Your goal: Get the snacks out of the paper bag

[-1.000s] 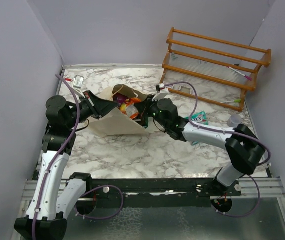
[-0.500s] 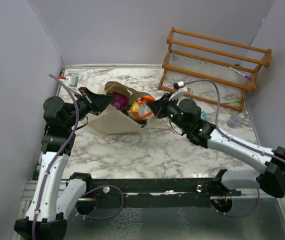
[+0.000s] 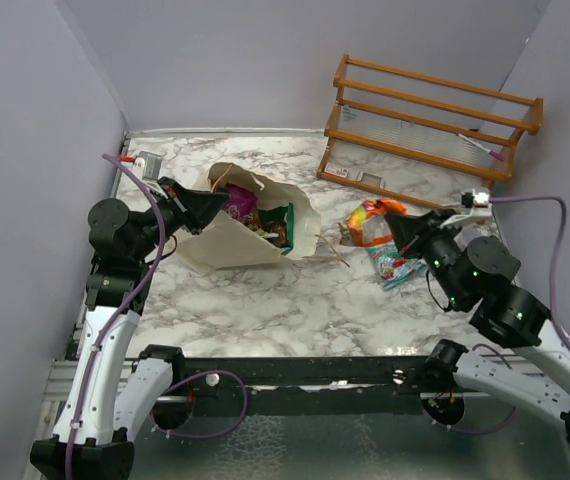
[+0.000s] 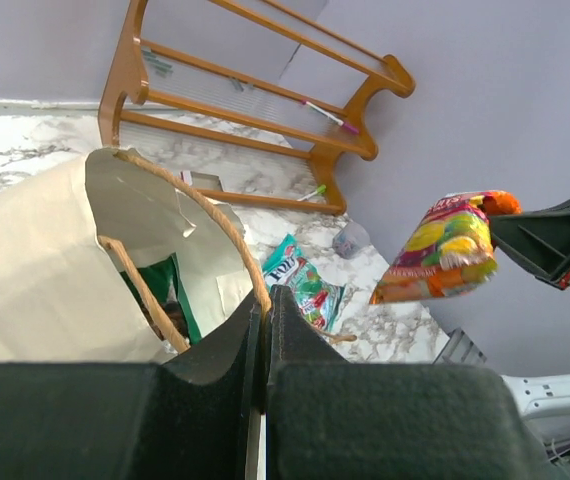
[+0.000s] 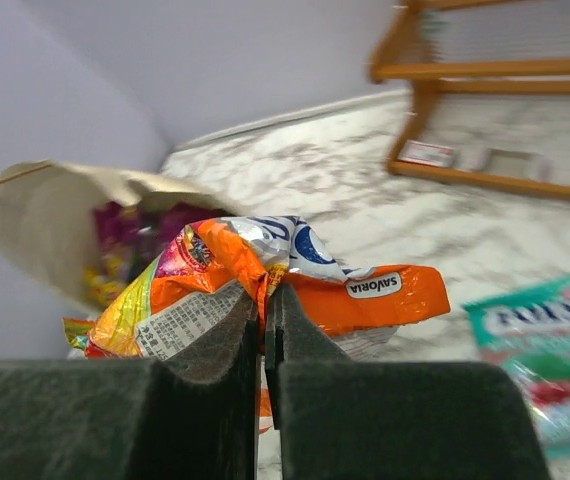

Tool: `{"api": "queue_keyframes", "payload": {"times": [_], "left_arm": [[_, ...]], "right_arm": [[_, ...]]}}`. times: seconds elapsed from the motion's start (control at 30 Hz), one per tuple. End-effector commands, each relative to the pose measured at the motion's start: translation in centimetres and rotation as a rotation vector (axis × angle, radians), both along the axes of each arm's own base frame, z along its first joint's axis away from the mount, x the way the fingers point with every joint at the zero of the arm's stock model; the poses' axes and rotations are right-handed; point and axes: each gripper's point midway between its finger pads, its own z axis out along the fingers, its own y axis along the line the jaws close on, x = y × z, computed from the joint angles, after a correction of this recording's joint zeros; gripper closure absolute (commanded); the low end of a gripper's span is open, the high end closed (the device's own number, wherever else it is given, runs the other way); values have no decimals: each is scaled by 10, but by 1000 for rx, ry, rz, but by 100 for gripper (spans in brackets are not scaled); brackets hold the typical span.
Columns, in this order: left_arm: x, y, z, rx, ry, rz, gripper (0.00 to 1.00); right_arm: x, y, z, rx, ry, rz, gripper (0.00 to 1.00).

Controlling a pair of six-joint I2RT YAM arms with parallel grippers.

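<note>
The cream paper bag (image 3: 235,240) lies on its side with its mouth facing right; magenta (image 3: 240,203), dark and green (image 3: 283,218) packets show inside. My left gripper (image 3: 221,200) is shut on the bag's brown cord handle (image 4: 227,225) and holds the mouth up. My right gripper (image 3: 397,226) is shut on an orange snack packet (image 3: 370,222), held above the table to the right of the bag; the packet also shows in the right wrist view (image 5: 265,275). A light-green packet (image 3: 395,258) lies on the table under it.
An orange wooden rack (image 3: 430,125) stands at the back right. A clear cup (image 4: 346,240) sits on the marble near it. The small white box (image 3: 148,162) at the back left is the camera on my left arm. Grey walls close in both sides.
My right gripper has pulled the orange packet out of the bag's mouth and carried it right, over the light-green packet. My left gripper keeps hold of the handle, barely moved.
</note>
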Motion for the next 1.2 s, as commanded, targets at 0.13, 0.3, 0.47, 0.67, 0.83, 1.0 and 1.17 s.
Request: {"api": "queue_keyframes", "payload": {"times": [0.13, 0.3, 0.47, 0.67, 0.83, 1.0, 1.17], "left_arm": [[-14, -8, 10, -62, -31, -62, 100], [-21, -7, 27, -67, -61, -64, 100], [-23, -8, 27, -87, -53, -70, 100], [-23, -7, 23, -79, -31, -64, 100], [-22, -6, 22, -75, -25, -57, 100], [-22, -7, 24, -73, -27, -59, 100], [-23, -7, 23, -63, -28, -67, 100]], "right_arm": [[-6, -134, -86, -104, 210, -677, 99], [-5, -133, -127, -140, 292, -739, 94], [0, -114, -177, -164, 351, -677, 99], [7, -116, -185, -182, 289, -699, 99], [22, -108, -167, -242, 219, -701, 99], [39, -106, -173, -264, 265, -712, 99], [70, -121, -194, -175, 381, -658, 99]]}}
